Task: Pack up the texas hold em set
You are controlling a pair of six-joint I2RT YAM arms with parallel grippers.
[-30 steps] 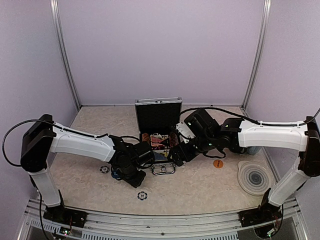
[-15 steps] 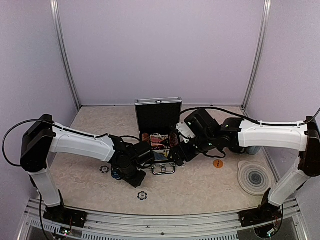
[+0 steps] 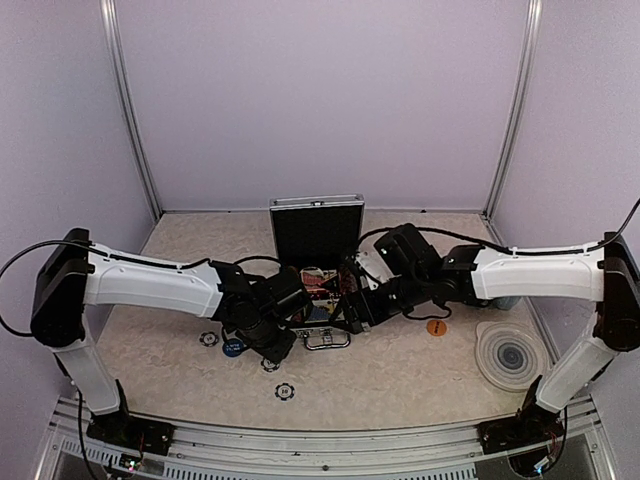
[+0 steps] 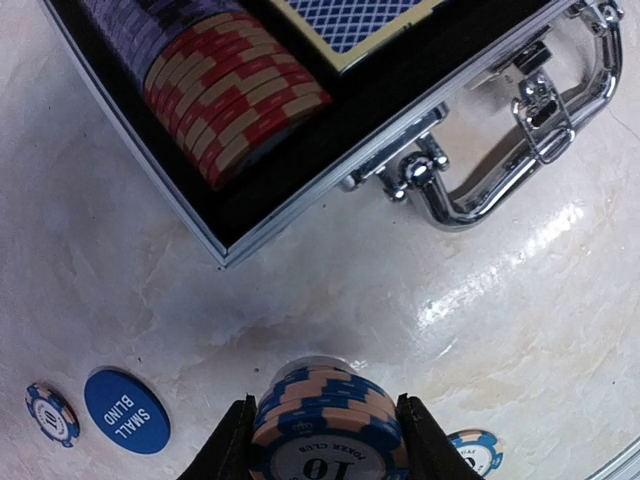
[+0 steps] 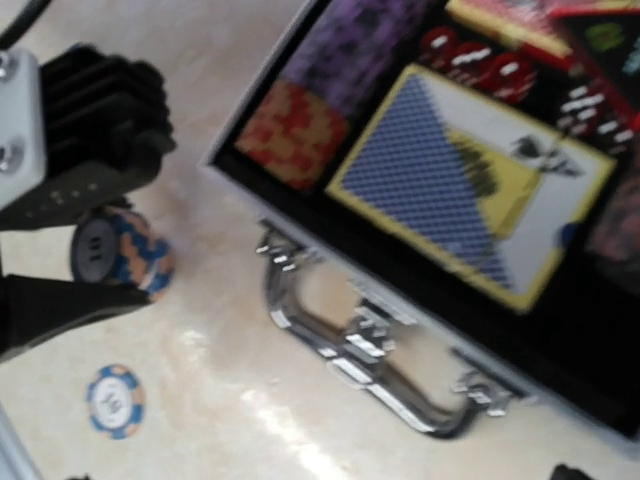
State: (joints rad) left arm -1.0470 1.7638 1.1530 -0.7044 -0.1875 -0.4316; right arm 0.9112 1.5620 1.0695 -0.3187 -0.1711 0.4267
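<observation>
On the desk (image 3: 400, 385) a loose blue chip (image 4: 51, 414) lies just beside the blue "SMALL BLIND" button (image 4: 126, 411). The left pincer (image 4: 325, 445) is clenched on a stack of blue-and-orange chips (image 4: 322, 398), just in front of the silver case (image 3: 315, 235) — open, lid upright, red chips (image 4: 235, 95) and a blue deck (image 4: 350, 18) inside. The right pincer (image 3: 352, 312) hangs at the case's front right corner — wide open, holding nothing. Farther right lie an orange button (image 3: 436, 326) and a ringed grey coaster (image 3: 510, 355).
</observation>
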